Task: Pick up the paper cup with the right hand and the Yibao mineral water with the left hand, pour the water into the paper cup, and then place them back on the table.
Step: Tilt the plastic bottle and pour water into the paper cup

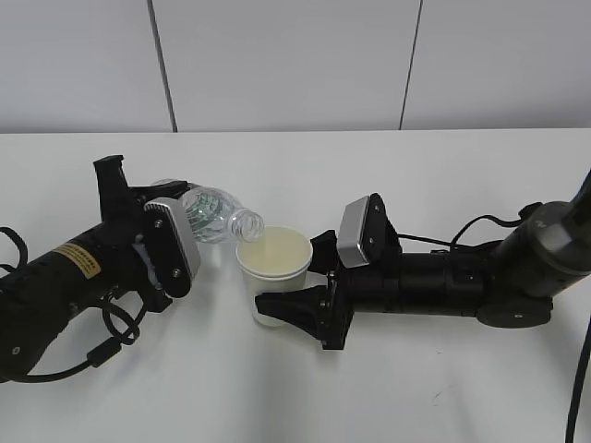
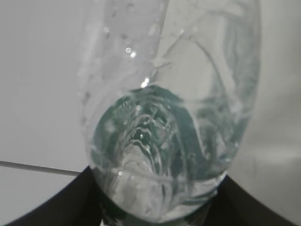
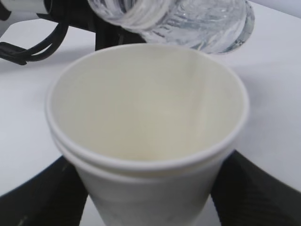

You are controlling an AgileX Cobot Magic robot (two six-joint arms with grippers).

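My left gripper, on the arm with the yellow sticker, is shut on the Yibao mineral water bottle. The bottle is tipped sideways with its open mouth over the back left rim of the paper cup. In the left wrist view the clear bottle fills the frame between the dark fingers, and water shimmers inside it. My right gripper is shut on the white cup. In the right wrist view the cup sits between the fingers, with the bottle mouth just above its far rim. I cannot make out a water stream.
The white table spreads all round both arms. A grey panelled wall stands behind the table's far edge. Black cables loop beside the left arm and trail over the right arm.
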